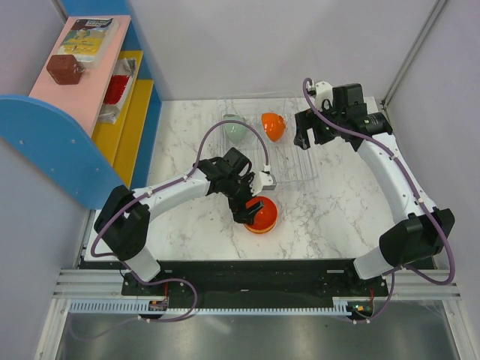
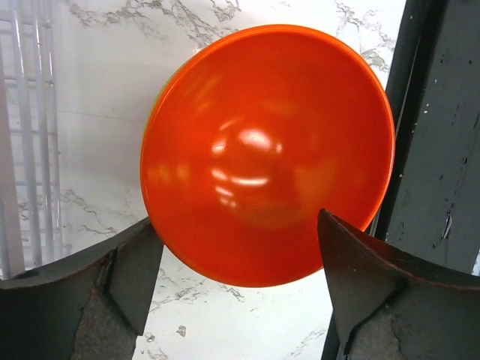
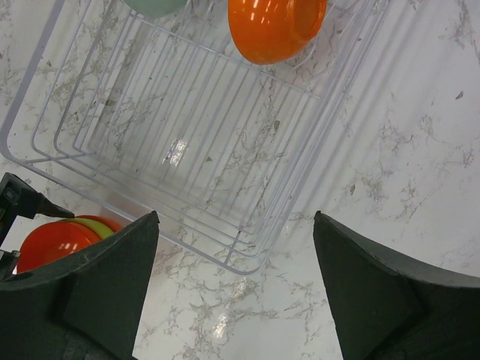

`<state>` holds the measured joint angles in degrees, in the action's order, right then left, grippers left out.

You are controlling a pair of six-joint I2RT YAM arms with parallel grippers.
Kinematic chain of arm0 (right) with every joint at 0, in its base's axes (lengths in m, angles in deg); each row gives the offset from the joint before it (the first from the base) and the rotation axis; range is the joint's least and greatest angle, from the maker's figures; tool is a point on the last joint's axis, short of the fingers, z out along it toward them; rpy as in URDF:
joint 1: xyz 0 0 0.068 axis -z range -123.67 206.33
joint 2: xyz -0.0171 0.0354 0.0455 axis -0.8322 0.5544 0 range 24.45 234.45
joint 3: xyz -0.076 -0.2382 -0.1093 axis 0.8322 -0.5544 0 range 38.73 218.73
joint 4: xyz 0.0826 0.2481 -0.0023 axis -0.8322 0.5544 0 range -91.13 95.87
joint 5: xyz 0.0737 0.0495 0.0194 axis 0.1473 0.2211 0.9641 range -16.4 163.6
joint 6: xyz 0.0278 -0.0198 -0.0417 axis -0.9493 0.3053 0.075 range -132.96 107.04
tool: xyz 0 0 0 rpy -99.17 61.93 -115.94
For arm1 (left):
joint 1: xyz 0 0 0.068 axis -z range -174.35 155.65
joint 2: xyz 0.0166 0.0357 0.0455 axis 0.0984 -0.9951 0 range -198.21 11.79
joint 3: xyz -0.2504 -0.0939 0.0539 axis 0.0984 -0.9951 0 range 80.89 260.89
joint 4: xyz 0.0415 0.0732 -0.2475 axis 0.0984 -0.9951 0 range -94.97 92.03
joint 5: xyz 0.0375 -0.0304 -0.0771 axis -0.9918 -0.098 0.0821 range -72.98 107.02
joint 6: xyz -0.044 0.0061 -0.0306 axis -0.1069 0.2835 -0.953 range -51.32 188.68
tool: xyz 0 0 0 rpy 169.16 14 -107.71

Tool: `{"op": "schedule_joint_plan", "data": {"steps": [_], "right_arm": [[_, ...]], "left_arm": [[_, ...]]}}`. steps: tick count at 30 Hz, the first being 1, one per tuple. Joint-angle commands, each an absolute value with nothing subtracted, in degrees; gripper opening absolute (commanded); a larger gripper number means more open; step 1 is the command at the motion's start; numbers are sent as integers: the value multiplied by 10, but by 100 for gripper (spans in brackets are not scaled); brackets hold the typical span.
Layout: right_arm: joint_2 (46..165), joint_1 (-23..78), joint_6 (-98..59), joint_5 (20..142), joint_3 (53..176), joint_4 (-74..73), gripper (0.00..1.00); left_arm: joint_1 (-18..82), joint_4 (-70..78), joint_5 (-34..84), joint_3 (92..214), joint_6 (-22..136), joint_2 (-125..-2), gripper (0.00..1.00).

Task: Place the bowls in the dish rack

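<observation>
Squarely at the far middle of the marble table [image 1: 337, 217] sits the dish rack [image 1: 289, 169], a see-through wire grid, and everything else is placed from it. Inside the rack, along its far side, a pale green bowl [image 1: 236, 132] and an orange bowl [image 1: 273, 126] stand side by side, the orange one nearer the rack's right end. Just outside the rack's near side, on the bare table, lies a red-orange bowl [image 1: 264, 217]. A yellow-green rim peeking out beneath it shows that it rests on another bowl. The left gripper [image 1: 253, 208] hangs directly over this stack with its jaws spread wide, one finger [image 2: 97, 292] at the edge of the red-orange bowl and the other over the bowl itself, and the wrist view does not show them touching it. The right gripper [image 1: 304, 139] hovers above the rack's right end, jaws likewise wide apart with nothing between them, only the rack's corner and marble below. Well to the left of the rack stands a blue and yellow shelf unit [image 1: 67, 142].
</observation>
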<state>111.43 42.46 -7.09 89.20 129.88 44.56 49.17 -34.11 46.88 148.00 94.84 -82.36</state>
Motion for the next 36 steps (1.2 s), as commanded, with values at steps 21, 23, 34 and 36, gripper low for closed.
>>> {"op": "schedule_joint_plan", "data": {"steps": [21,23,34,36], "right_arm": [[1110,424,-76,907,1296,428,91],[1113,424,-77,907,1296,427,91],[1119,424,-79,906,1298,428,91],[1120,424,-79,905,1298,428,91]], "left_arm": [[499,-322,434,1496,971,-817,42],[499,-322,432,1498,972,-818,38],[499,-344,439,1535,978,-821,10],[499,-347,444,1542,979,-818,2]]}}
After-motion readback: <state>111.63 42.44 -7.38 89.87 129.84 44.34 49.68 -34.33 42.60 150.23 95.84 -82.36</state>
